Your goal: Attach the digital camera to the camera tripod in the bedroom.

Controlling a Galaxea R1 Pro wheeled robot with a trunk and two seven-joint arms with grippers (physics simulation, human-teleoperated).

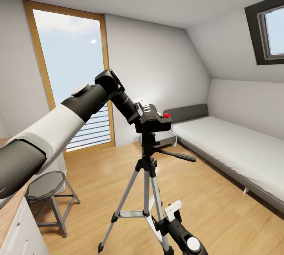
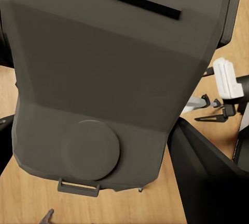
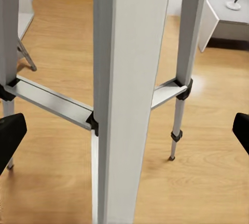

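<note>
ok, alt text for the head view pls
The left gripper holds the digital camera at the head of the camera tripod on a wood floor. A grey bed lies right, a stool left.

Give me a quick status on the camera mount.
Left gripper holds digital camera on camera tripod head. Right gripper open, straddling a tripod leg. Nothing in the way.

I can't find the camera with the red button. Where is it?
In the head view, the digital camera sits on top of the camera tripod, mid-room, at the left hand, with the bed behind.
</note>
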